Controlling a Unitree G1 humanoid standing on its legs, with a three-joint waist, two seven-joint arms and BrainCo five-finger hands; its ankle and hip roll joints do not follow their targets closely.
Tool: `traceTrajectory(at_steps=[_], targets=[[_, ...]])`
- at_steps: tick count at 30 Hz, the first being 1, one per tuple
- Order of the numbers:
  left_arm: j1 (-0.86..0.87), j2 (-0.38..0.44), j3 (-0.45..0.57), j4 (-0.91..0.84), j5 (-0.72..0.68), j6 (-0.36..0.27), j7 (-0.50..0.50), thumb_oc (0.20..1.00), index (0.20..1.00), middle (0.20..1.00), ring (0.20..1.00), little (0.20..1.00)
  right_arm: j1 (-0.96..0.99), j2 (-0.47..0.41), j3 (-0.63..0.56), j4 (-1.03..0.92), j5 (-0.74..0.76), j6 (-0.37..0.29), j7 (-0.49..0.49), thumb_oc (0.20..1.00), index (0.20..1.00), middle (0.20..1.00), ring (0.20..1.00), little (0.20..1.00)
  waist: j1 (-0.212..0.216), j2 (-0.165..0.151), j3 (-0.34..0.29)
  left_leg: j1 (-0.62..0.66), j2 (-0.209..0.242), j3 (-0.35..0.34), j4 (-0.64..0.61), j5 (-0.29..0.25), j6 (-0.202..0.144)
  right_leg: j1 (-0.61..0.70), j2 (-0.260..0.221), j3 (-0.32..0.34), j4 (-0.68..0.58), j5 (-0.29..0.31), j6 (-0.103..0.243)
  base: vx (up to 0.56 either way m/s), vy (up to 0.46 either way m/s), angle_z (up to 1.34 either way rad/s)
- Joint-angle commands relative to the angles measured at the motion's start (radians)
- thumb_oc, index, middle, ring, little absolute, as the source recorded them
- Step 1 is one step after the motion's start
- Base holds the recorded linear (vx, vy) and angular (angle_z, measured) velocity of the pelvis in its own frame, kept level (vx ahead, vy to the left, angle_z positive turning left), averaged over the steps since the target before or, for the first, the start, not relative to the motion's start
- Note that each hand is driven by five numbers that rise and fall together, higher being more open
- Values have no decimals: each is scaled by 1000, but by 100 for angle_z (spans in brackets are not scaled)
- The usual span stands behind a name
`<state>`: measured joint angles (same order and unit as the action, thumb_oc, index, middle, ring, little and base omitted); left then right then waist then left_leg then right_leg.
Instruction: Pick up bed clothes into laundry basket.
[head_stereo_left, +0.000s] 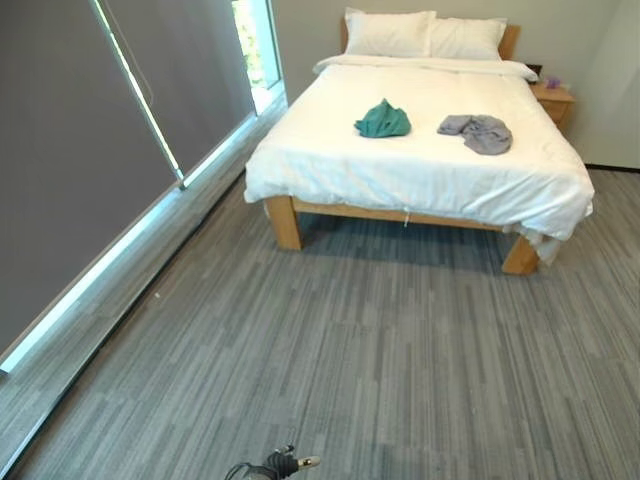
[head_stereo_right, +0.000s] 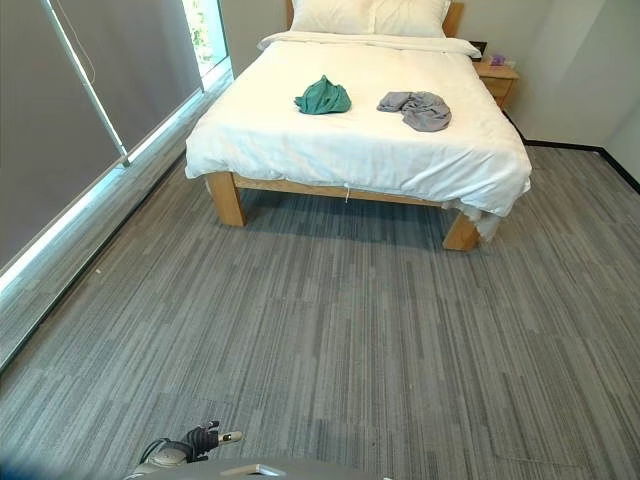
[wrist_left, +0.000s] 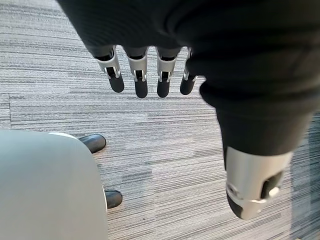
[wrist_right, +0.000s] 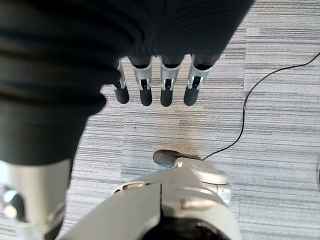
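A crumpled green garment (head_stereo_left: 382, 120) lies on the white bed (head_stereo_left: 400, 175), near the middle. A crumpled grey garment (head_stereo_left: 480, 132) lies a little to its right on the same duvet. The bed stands across the room, well ahead of me. My left hand (wrist_left: 140, 67) hangs over the grey carpet with straight fingers and holds nothing. My right hand (wrist_right: 169, 82) likewise hangs open above the carpet, empty. Both hands are far from the bed.
Two white pillows (head_stereo_left: 390, 33) rest at the head of the bed. A wooden nightstand (head_stereo_left: 553, 98) stands at its far right. Grey roller blinds (head_stereo_left: 90, 150) and a window wall run along the left. Striped grey carpet (head_stereo_left: 380, 340) stretches between me and the bed.
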<state>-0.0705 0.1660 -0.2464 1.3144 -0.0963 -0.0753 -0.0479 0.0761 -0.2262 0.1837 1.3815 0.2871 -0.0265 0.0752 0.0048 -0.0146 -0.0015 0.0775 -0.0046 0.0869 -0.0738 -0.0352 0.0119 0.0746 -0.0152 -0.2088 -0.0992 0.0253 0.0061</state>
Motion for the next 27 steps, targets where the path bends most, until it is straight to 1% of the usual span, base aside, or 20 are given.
traceTrajectory(at_steps=[1,4,7,8,9,11,13,14,16,18,20,21,22,23,24,26,27], targets=[[-49,-11,-26,78,15,-3,-9,1000,1000,1000,1000,1000,-52,-6,-10,68,28,-1,12,1000,1000,1000,1000,1000,10,-20,17,-12,39,7,-13,58,-77,56,-108,43,15,-3,137,0,0,0],[-49,-12,-27,93,23,1,-9,1000,1000,1000,1000,1000,-53,-11,-9,77,16,1,13,1000,1000,1000,1000,1000,10,-19,15,-10,38,6,-13,55,-77,59,-109,41,14,-5,137,0,0,0],[-61,-11,-32,98,34,6,-1,1000,1000,1000,1000,1000,-67,-21,-35,74,58,0,9,1000,1000,1000,1000,1000,5,-18,11,-6,39,10,-13,53,-77,62,-110,44,13,-5,138,0,0,0],[-85,-9,-55,93,62,8,19,1000,1000,1000,1000,1000,-94,-10,-37,53,99,-8,4,1000,1000,1000,1000,1000,-1,-14,7,-1,40,15,-13,49,-77,63,-110,49,13,-5,138,0,0,0],[-103,-3,-65,88,82,8,37,1000,1000,1000,1000,1000,-108,-13,-33,32,106,-14,0,1000,1000,1000,1000,1000,-3,-12,5,2,40,19,-13,48,-78,63,-110,52,14,-4,139,27,19,-6],[-122,4,-76,77,85,5,45,1000,1000,1000,1000,1000,-125,-18,-28,5,113,-21,-3,1000,1000,1000,1000,1000,-6,-11,4,4,41,22,-13,48,-78,63,-109,55,15,-3,139,7,9,-11],[-160,20,-88,34,65,-1,52,1000,1000,1000,1000,1000,-153,-32,-20,-76,130,-34,-15,1000,1000,1000,1000,1000,-11,-9,5,5,42,28,-13,49,-79,60,-108,62,16,-2,140,-22,11,-11],[-210,56,-89,-73,17,-13,74,1000,1000,1000,1000,1000,-159,-59,-9,-316,172,-58,-34,1000,1000,1000,1000,1000,-18,-8,12,1,43,33,-13,54,-81,51,-107,68,22,2,140,-52,10,-7],[-230,89,-93,-186,-7,-20,85,1000,1000,1000,1000,1000,-133,-89,-18,-507,186,-64,-39,1000,1000,1000,1000,1000,-21,-7,18,-2,42,33,-13,57,-82,46,-107,69,24,4,143,-47,6,-4],[-226,120,-80,-328,-67,-22,91,1000,1000,1000,1000,1000,-98,-108,-46,-665,197,-71,-52,1000,1000,1000,1000,1000,-20,-6,22,-5,41,32,-13,60,-81,45,-109,66,25,5,145,-28,6,-4],[-207,154,-51,-524,-148,-40,104,1000,1000,1000,1000,1000,-62,-118,-86,-833,187,-91,-74,1000,1000,1000,1000,1000,-18,-3,25,-10,39,27,-13,61,-79,43,-112,61,25,6,148,-12,12,-5],[-203,155,-51,-529,-148,-37,104,1000,1000,1000,1000,1000,-59,-117,-87,-837,186,-89,-76,1000,1000,1000,1000,1000,-19,-4,24,-9,38,27,-13,61,-79,44,-112,60,25,5,148,0,0,0],[-166,173,-25,-657,-173,-51,110,1000,1000,1000,1000,1000,-38,-113,-108,-905,140,-105,-100,1000,1000,1000,1000,1000,-14,-2,26,-11,37,21,-13,60,-77,43,-116,53,25,6,150,0,12,3],[-157,177,-16,-696,-183,-57,113,1000,1000,1000,1000,1000,-37,-114,-111,-928,114,-105,-105,1000,1000,1000,1000,1000,-12,-3,28,-12,36,19,-13,60,-77,43,-117,51,26,6,150,0,0,0],[-155,177,-15,-699,-183,-55,113,1000,1000,1000,1000,1000,-36,-114,-111,-929,113,-104,-105,1000,1000,1000,1000,1000,-12,-3,28,-12,36,19,-13,60,-77,44,-117,51,26,6,150,0,0,0],[-89,189,39,-860,-247,-69,97,1000,1000,1000,1000,1000,12,-127,-135,-1092,21,-97,-112,1000,1000,1000,1000,1000,-10,-6,33,-13,35,16,-13,56,-75,46,-121,50,23,6,150,0,0,0],[-77,184,48,-882,-252,-84,103,1000,1000,1000,1000,1000,22,-110,-147,-1117,30,-110,-119,1000,1000,1000,1000,1000,-10,-7,34,-12,34,17,-13,54,-73,46,-122,52,22,5,150,31,17,1]])
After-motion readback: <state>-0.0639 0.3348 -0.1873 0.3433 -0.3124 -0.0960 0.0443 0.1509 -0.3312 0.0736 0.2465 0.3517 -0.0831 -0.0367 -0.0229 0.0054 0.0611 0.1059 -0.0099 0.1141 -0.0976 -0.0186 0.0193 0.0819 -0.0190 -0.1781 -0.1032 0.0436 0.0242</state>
